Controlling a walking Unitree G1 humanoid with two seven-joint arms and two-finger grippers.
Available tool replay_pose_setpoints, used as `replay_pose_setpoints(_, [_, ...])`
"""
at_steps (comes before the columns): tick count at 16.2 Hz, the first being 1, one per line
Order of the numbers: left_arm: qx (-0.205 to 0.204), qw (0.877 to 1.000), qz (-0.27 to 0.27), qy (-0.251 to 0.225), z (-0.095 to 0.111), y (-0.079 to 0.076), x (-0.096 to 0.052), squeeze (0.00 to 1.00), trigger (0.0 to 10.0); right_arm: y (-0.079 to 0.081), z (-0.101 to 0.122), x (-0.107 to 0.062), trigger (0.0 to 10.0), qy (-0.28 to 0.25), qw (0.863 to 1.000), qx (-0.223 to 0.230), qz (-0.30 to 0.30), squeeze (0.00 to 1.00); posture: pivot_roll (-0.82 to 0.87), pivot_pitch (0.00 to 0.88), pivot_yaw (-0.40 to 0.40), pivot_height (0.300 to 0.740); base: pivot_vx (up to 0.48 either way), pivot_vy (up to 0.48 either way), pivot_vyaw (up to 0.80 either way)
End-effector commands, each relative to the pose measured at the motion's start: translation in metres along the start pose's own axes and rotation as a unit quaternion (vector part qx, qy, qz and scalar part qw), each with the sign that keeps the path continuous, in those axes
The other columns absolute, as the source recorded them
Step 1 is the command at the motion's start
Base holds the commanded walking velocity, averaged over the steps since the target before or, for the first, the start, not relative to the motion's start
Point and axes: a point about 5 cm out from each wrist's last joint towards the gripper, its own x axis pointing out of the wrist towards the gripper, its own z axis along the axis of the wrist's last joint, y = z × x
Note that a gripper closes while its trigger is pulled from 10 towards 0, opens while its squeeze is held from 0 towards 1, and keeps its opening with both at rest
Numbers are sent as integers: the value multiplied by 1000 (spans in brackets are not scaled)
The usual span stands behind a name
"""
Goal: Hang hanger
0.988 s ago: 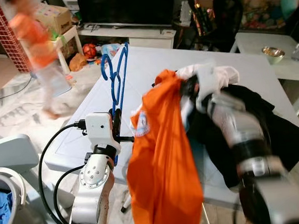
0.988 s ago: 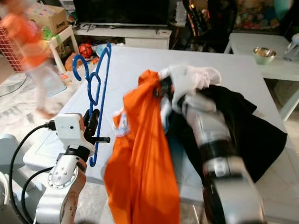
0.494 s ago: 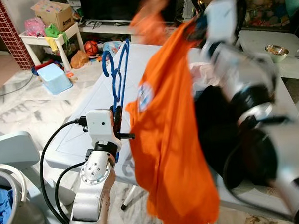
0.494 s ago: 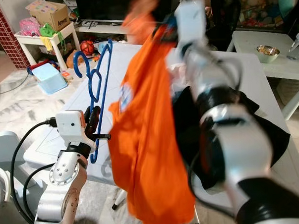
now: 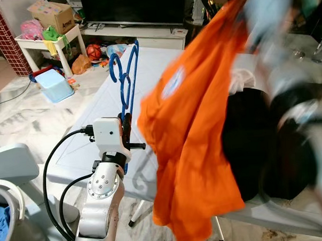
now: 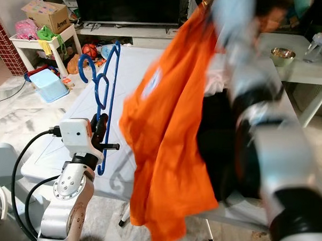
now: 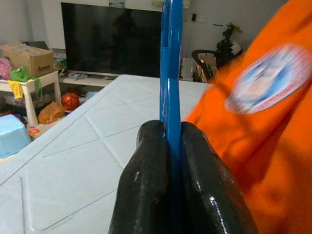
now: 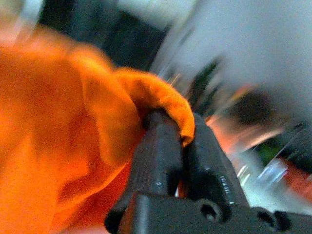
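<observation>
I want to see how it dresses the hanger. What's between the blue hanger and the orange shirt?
Nothing. In the left eye view, bare white table shows through the gap between the hanger, gripped upright by the left gripper, and the shirt, pinched by the right gripper.

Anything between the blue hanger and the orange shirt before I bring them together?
Nothing visible. The left gripper holds the blue hanger upright; the orange shirt hangs beside it from the right gripper, open air between.
</observation>
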Motion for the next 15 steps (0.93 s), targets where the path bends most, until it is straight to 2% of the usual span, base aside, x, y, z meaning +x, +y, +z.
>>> replay_pose_setpoints(1, [-4,1000,-5,-1,0,-3,-1,0,10000,6,-32,-6,10000,59,997,-16,52,1000,-70,0,-38,740,0,0,0])
replay_pose_setpoints(2, [-3,1000,-6,0,0,-3,-2,0,10000,5,-36,-8,10000,62,996,-13,55,1000,-70,0,-38,740,0,0,0])
replay_pose_setpoints(3, [-4,1000,-9,3,-1,-4,-2,0,10000,3,-49,-12,10000,72,994,-41,68,1000,-74,0,-31,740,0,0,0])
replay_pose_setpoints(4, [-22,1000,-14,11,-2,-6,-2,0,10000,-3,-59,-17,10000,75,993,-50,74,1000,-75,0,-30,740,0,0,0])
replay_pose_setpoints(6, [-11,1000,-14,5,0,-5,-3,0,10000,-19,-57,-22,10000,29,997,-35,56,1000,-81,0,-25,740,0,0,0])
replay_pose_setpoints(8, [-6,1000,-19,2,0,-3,-6,0,10000,-33,-54,-32,10000,-26,999,11,28,1000,-88,0,-22,740,0,0,0])
replay_pose_setpoints(9, [-1,1000,-23,6,-1,-1,-10,0,10000,-38,-57,-43,10000,-62,997,38,9,1000,-90,0,-19,740,0,0,0])
replay_pose_setpoints(11, [0,1000,-22,13,-3,1,-13,0,10000,-37,-64,-54,10000,-72,995,72,-11,1000,-94,0,-11,740,0,0,0])
replay_pose_setpoints(12, [0,1000,-26,13,-3,0,-12,0,10000,-31,-68,-64,10000,-83,994,77,-13,1000,-94,0,-9,740,0,0,0])
replay_pose_setpoints(14, [3,999,-40,11,-1,-5,-11,0,10000,-15,-77,-78,10000,-75,991,115,-9,1000,-97,0,-4,740,0,0,0])
replay_pose_setpoints(15, [3,999,-41,11,-1,-5,-12,0,10000,-14,-77,-80,10000,-75,990,115,-8,1000,-99,0,2,740,0,0,0])
